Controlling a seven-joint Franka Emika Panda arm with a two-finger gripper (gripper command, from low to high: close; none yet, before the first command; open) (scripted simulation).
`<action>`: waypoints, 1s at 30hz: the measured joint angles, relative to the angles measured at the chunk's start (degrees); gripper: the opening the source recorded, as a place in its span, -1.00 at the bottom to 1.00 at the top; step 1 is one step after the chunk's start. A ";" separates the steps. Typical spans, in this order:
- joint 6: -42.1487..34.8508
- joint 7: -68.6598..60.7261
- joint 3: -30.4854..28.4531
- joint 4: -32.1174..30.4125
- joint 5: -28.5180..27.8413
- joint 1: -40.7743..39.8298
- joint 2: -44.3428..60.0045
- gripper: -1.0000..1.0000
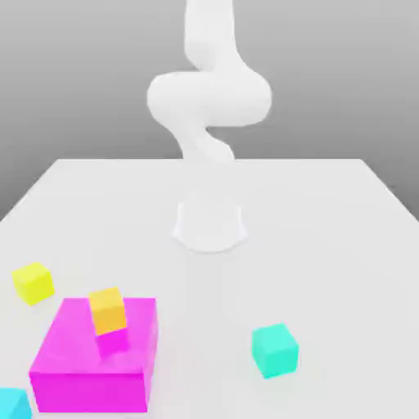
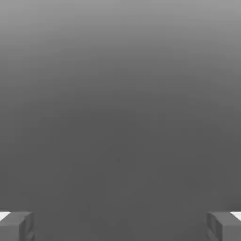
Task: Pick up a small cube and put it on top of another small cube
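lemon-yellow small cube (image 1: 33, 282) on white table (image 1: 327, 213), just beyond the magenta block (image 1: 94, 352) toward the exterior view's left; teal cube (image 1: 274, 349) well apart from the block on its other side; orange-yellow cube (image 1: 107, 309) atop the block; sky-cyan cube (image 1: 12, 403) beside the block's near corner; gripper (image 2: 120, 226) spread wide, empty.

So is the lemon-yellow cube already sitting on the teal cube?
No, the lemon-yellow cube rests on the table at the exterior view's left, well apart from the teal cube.
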 joint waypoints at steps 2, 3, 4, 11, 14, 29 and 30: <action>1.94 5.45 0.01 -1.56 -0.54 -3.94 3.53 0.00; 2.87 8.07 -0.02 -2.31 -0.81 -5.80 5.22 0.00; 3.79 10.65 -0.07 -3.05 -1.07 -7.63 6.90 0.00; 10.15 28.56 -1.31 -8.19 -2.87 -19.68 18.51 0.00; 12.87 36.15 -2.47 -10.38 -3.53 -24.31 23.47 0.00; 27.32 63.74 -10.53 -20.35 4.48 -41.83 48.75 0.00; 28.87 63.16 -9.90 -20.16 5.84 -42.32 50.77 0.00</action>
